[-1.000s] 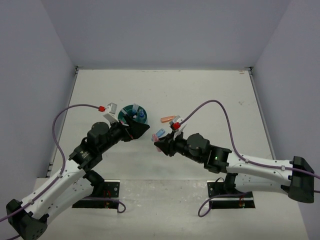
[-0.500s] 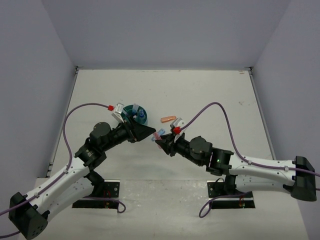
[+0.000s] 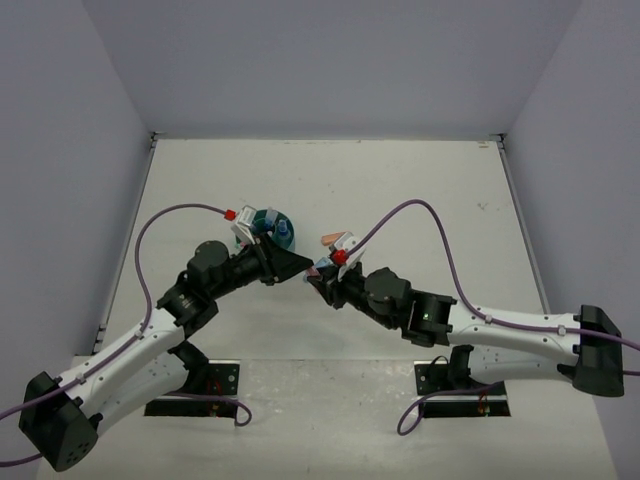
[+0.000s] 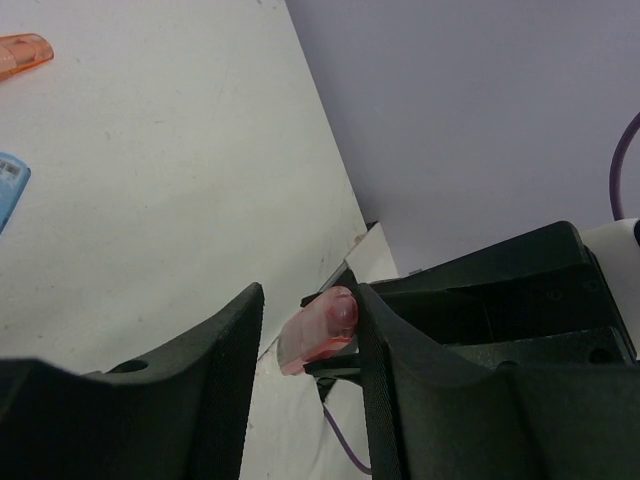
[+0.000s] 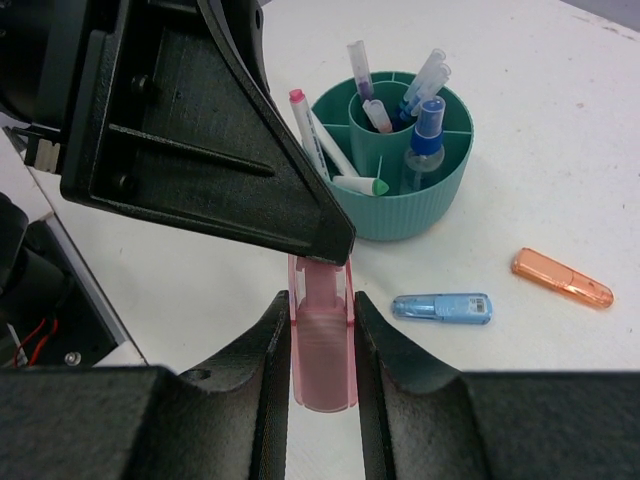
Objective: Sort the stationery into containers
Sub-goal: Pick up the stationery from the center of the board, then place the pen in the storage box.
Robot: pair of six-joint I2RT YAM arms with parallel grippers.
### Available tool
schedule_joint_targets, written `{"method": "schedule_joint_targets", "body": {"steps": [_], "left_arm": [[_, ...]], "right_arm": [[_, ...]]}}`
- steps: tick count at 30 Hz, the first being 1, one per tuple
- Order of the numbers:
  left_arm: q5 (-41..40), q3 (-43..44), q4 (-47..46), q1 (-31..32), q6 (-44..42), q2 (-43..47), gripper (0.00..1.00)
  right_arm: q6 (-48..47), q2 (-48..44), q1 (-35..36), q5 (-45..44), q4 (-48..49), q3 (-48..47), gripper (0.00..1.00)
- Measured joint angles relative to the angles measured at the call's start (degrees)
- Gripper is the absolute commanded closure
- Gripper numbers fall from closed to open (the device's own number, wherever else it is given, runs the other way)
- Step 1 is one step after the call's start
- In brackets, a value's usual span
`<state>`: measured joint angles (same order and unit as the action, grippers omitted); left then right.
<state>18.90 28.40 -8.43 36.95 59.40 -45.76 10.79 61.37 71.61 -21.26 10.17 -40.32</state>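
Note:
A stubby pink marker (image 5: pixel 322 345) is held off the table, with my right gripper (image 5: pixel 321 310) shut on its body. My left gripper (image 4: pixel 310 300) faces it from the left, jaws around the marker's far end (image 4: pixel 320 328). One finger touches the marker and a gap stays on the other side, so the left gripper is open. The two grippers meet in mid-table (image 3: pixel 308 270). The teal organizer (image 5: pixel 455 180) stands just behind, holding several pens and a blue-capped bottle (image 5: pixel 428 130).
A light-blue marker (image 5: pixel 442 307) and an orange marker (image 5: pixel 561 277) lie on the white table to the right of the organizer. The left arm's black wrist body (image 5: pixel 190 150) hangs close over the organizer's near side.
My left arm has swung right to meet the right gripper, and its jaws have narrowed around the pink marker's end. The right gripper has shifted slightly up and left, still holding the marker.

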Motion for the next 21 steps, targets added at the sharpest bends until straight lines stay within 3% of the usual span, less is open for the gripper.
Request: {"method": "schedule_joint_targets", "body": {"steps": [3, 4, 6, 7, 8, 9, 10, 13, 17, 21], "left_arm": [[0.5, 0.0, -1.1, 0.2, -0.3, -0.6, 0.86], [0.6, 0.1, -1.4, 0.3, -0.9, -0.8, 0.95], [0.7, 0.2, -1.5, 0.2, -1.3, -1.6, 1.0], [0.6, 0.2, -1.7, 0.2, -1.5, -2.0, 1.0], [0.6, 0.2, -1.8, 0.2, -1.6, -2.2, 1.0], [0.5, 0.2, -1.7, 0.2, -2.0, -2.3, 1.0], [0.2, 0.3, -1.5, 0.2, -2.5, -2.3, 1.0], [-4.7, 3.1, 3.8, 0.7, -5.5, -2.4, 1.0], [-23.5, 13.1, 16.5, 0.1, -10.9, -4.0, 1.0], [-35.5, 23.3, 21.2, -8.2, -19.3, -7.0, 1.0]], "right_arm": [[-0.1, 1.0, 0.0, -0.3, -0.1, -0.8, 1.0], [-0.2, 1.4, 0.0, -0.4, -0.1, -0.9, 1.0], [-0.3, 1.8, 0.0, -0.9, -0.2, -1.0, 1.0], [-0.3, 1.9, 0.0, -1.2, -0.3, -1.0, 0.9], [-0.3, 2.1, 0.0, -1.5, -0.4, -1.0, 0.71], [-0.2, 2.3, 0.0, -1.7, -0.4, -1.1, 0.33], [0.0, 2.6, 0.0, -1.9, -0.3, -1.2, 0.03], [0.6, 3.1, 0.0, -3.6, 0.1, -1.6, 0.01], [3.9, 2.5, -0.8, -9.0, -0.4, -1.4, 0.01], [7.4, -3.2, -4.2, -12.4, -1.6, 1.8, 0.01]]}}
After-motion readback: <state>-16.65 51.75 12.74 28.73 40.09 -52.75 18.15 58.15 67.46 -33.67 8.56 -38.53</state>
